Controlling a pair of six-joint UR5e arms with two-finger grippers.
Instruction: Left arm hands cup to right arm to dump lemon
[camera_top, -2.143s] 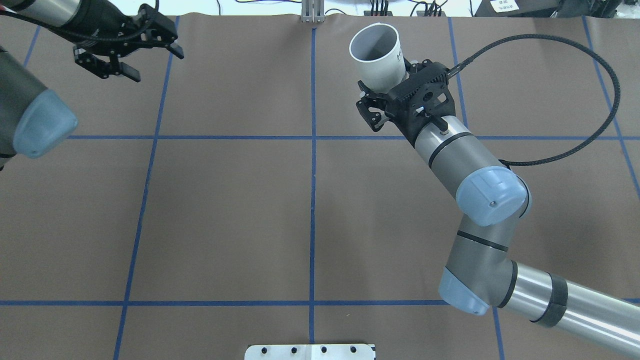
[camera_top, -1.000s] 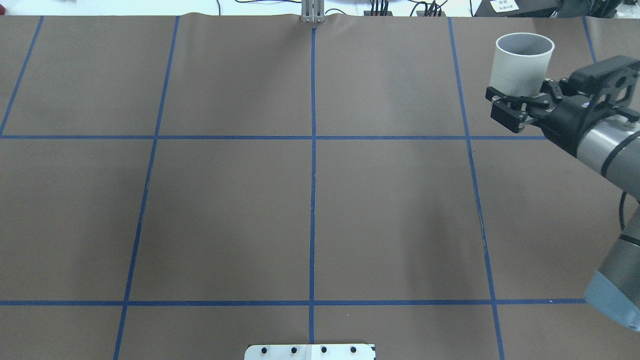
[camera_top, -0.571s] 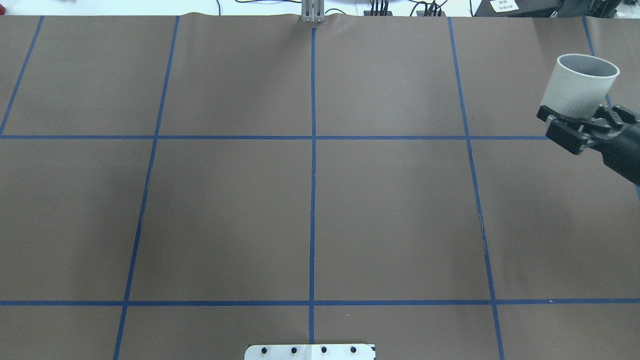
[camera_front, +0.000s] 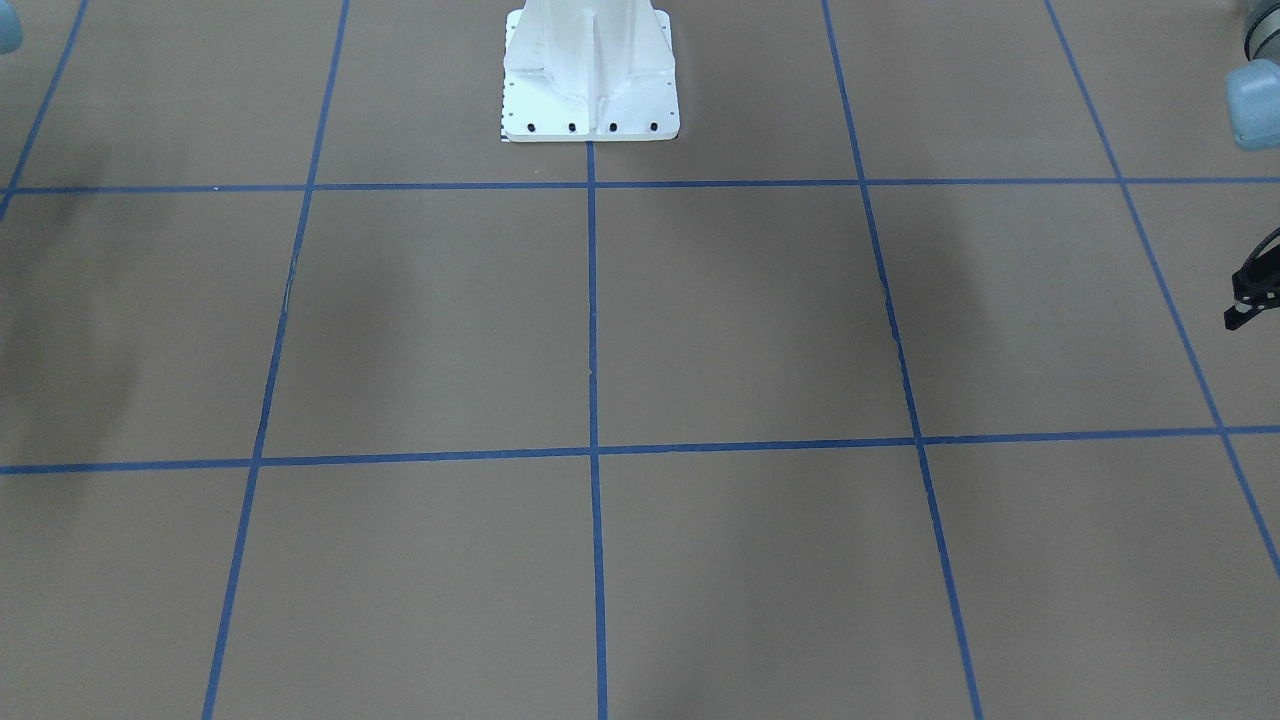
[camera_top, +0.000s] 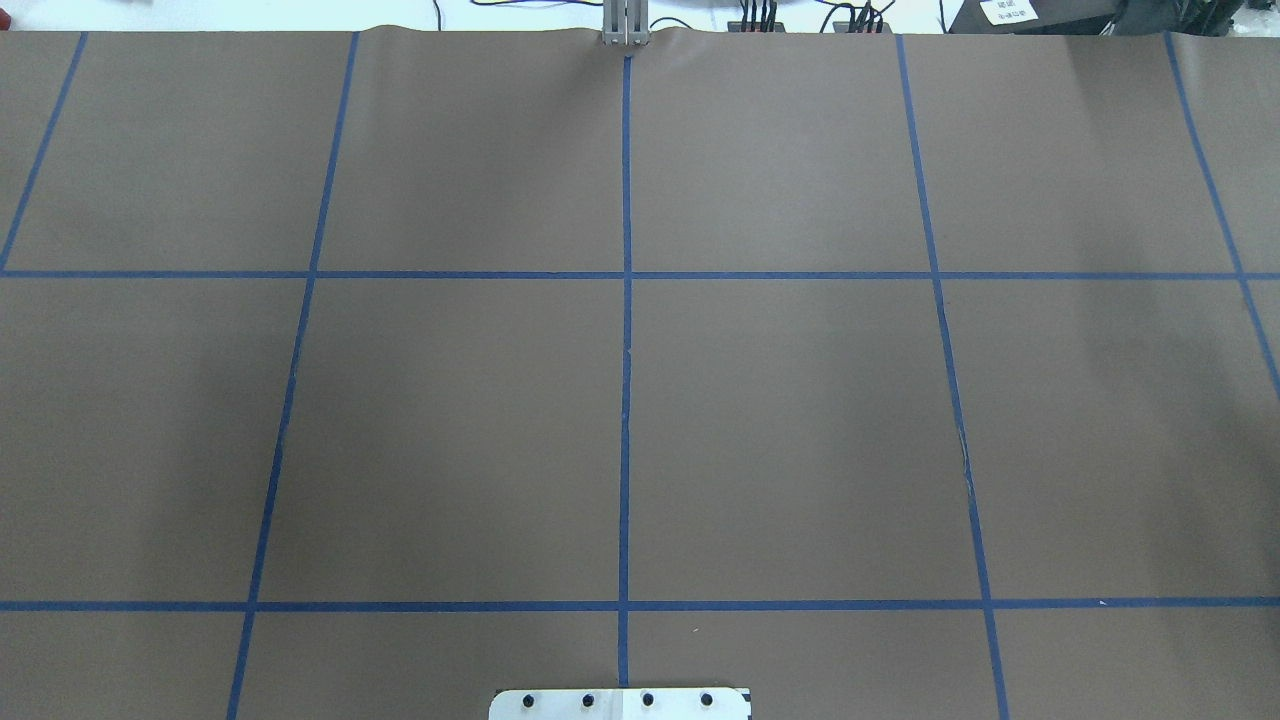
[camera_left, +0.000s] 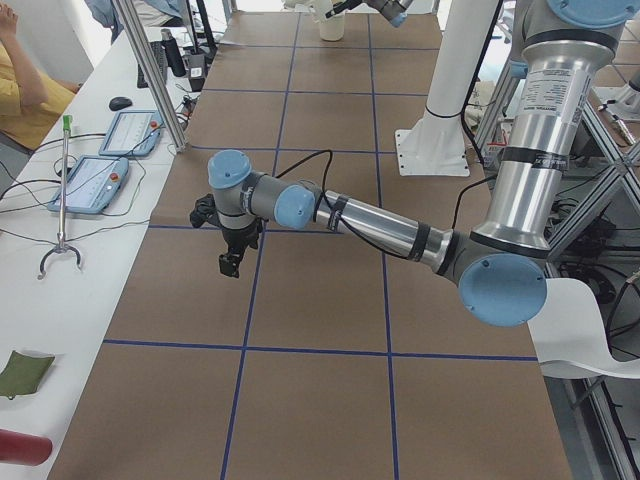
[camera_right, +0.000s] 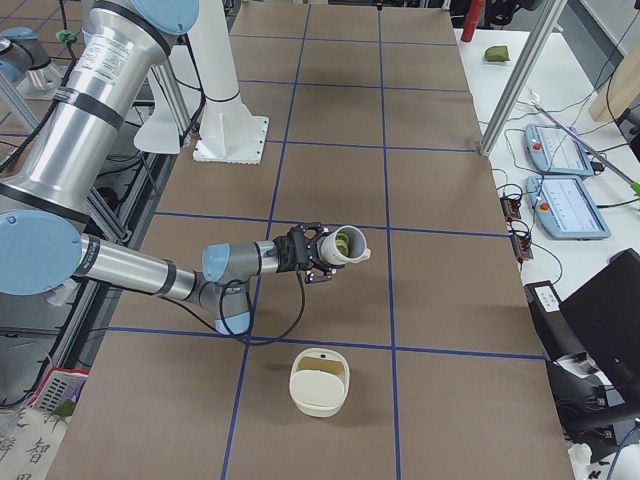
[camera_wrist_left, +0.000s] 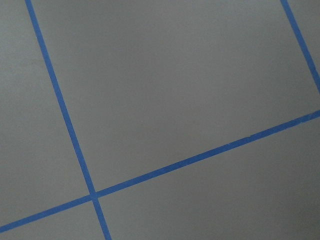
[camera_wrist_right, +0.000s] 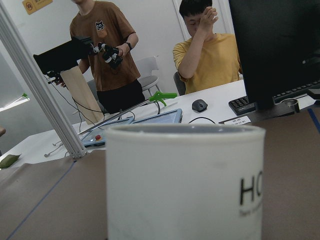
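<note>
Cup (camera_right: 345, 246) is tipped sideways at the right gripper (camera_right: 322, 254), lemon (camera_right: 342, 243) in its mouth. Right gripper is clamped on the cup; left gripper (camera_left: 230, 262) hangs open over the table (camera_top: 450, 420).

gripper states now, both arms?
Left gripper: open, empty.
Right gripper: cup at its fingertips, off the table; clamped on it.

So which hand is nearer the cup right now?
Right. The cup sits at the right hand, off the table; the left hand hangs over the table's opposite end.
</note>
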